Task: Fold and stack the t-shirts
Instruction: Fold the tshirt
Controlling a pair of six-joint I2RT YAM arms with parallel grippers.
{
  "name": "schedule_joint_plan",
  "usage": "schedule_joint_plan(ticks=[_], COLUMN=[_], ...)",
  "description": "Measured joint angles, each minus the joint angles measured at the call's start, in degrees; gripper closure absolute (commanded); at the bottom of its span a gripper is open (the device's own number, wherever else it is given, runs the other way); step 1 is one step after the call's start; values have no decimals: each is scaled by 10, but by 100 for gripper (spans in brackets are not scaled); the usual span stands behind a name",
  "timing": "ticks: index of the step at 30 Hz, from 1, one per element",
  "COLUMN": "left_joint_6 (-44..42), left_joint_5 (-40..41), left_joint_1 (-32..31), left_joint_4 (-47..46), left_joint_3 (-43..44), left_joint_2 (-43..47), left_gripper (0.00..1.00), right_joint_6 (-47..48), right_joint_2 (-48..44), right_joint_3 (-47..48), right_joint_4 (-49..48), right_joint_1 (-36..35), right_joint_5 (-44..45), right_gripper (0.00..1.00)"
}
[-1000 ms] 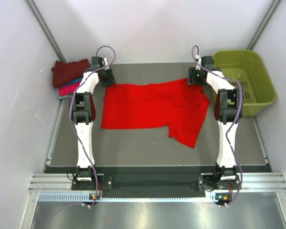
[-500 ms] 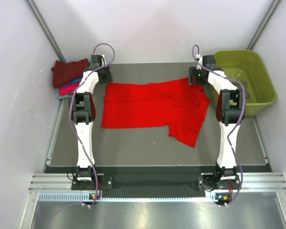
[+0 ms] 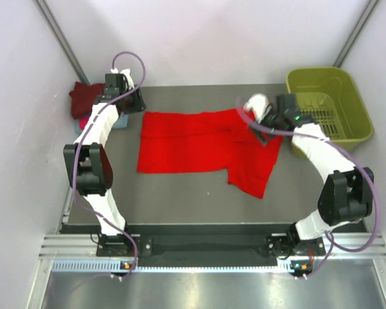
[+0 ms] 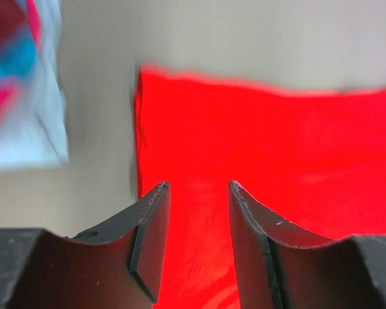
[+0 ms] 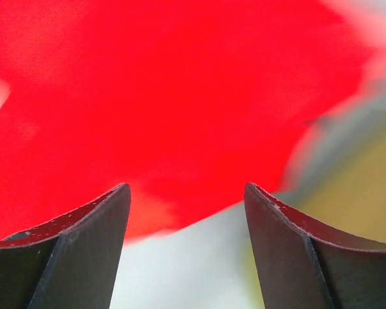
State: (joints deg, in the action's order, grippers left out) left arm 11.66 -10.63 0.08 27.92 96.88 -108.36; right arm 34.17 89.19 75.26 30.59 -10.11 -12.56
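Left claw (image 4: 197, 187) hangs part open and empty by the far left corner of the red t-shirt (image 3: 193, 141). Right claw (image 5: 185, 188) gapes wide, also holding nothing, above the shirt's rumpled right end near the basket (image 3: 328, 109). The shirt lies spread across the middle of the worktop (image 3: 180, 193), its right side doubled over itself. For a clean fold, the right claw should fold in the sleeve sticking out at the near right, while the left waits. The right wrist view is blurred, so which edge lies beneath is uncertain. Folded shirts (image 3: 82, 100) sit far left.
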Motion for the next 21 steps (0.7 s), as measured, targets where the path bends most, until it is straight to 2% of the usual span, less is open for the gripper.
schedule_joint_plan(ticks=[3,7,14,21], left_joint_6=[3,2,3,7], left_joint_5=[2,7,11,10], left_joint_1=[0,0,0,0], left_joint_4=[9,32,31,31], left_joint_3=[-57,-81,-81,-80], left_joint_2=[-1,-9,-8,-8], left_gripper=[53,53,53,53], right_joint_6=[98,164,201,201], right_joint_2=[-47,-91,-172,-171], right_joint_3=[-133,-244,-278,-301], right_joint_4=[48,117,161,180], right_joint_1=[-59,-102,-142,-191], right_joint_5=[-4,-4,-5,-5], right_gripper=[30,30,31,32])
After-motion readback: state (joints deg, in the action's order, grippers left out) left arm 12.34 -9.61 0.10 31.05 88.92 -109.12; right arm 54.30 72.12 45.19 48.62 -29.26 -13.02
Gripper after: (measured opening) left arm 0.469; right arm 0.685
